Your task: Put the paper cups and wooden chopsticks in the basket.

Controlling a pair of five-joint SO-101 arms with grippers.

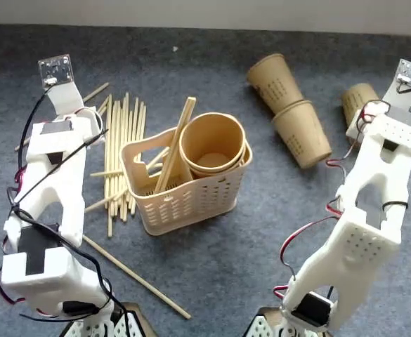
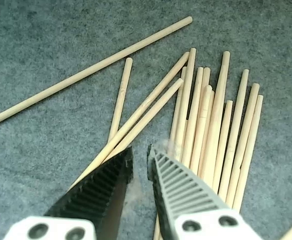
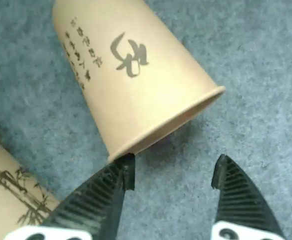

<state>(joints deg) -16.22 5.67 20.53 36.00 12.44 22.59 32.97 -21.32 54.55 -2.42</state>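
A cream plastic basket (image 1: 191, 200) stands mid-table with a paper cup (image 1: 212, 144) and a few wooden chopsticks (image 1: 175, 144) upright in it. A pile of chopsticks (image 1: 121, 158) lies on the carpet to its left. My left gripper (image 2: 140, 155) hovers over that pile (image 2: 210, 120), open by only a narrow gap, nothing between its fingers. Two nested cups (image 1: 291, 109) lie on their sides at the back right. Another cup (image 1: 358, 102) lies beside the right arm. My right gripper (image 3: 175, 167) stands open just short of that cup's (image 3: 136, 75) rim.
One long loose chopstick (image 1: 136, 277) lies on the grey carpet in front of the basket, by the left arm's base. A second printed cup (image 3: 6, 200) shows at the edge of the right wrist view. Bare carpet stretches between basket and right arm.
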